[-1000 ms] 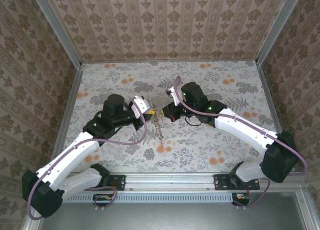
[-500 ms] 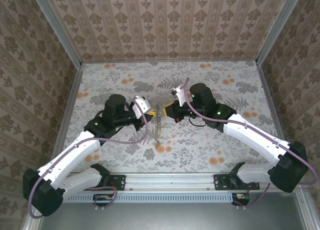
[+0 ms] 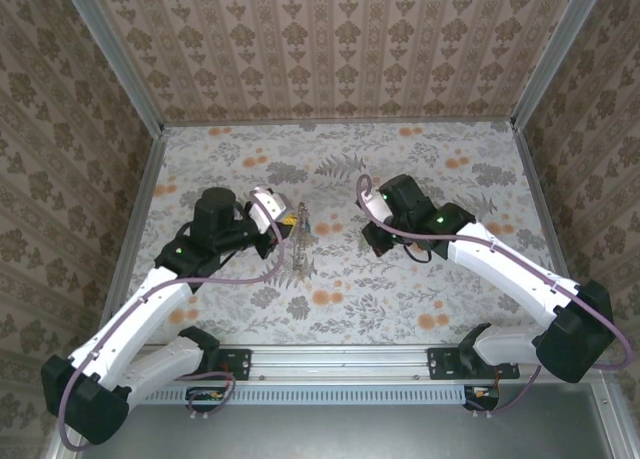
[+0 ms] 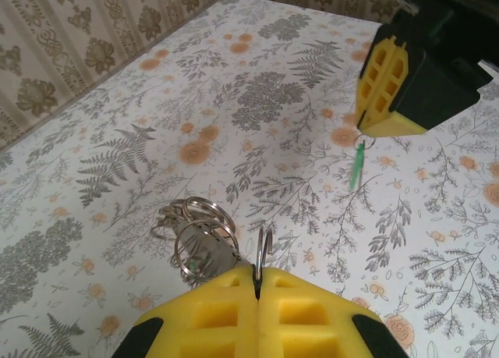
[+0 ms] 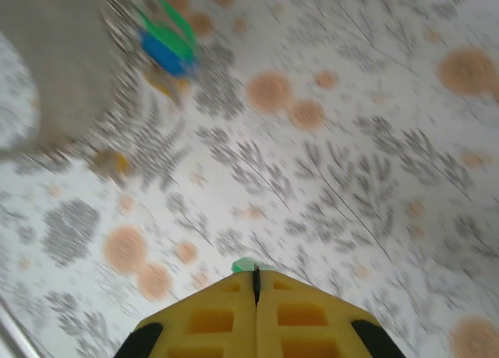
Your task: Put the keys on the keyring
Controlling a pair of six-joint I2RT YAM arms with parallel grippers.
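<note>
One slim green key (image 4: 356, 167) beneath the blocky yellow right jaws.

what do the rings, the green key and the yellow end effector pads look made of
Rings: thin silvery loops with bright glints, likely steel wire.
Green key: flat even green, matte, probably plastic or plastic-coated.
Left end effector pads: yellow, matte, moulded square pockets, seemingly rubber or soft plastic.

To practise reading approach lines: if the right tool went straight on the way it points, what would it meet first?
Probably the floral table: the right tool, shut on a green key, points down at the tabletop, though blur hides depth.
</note>
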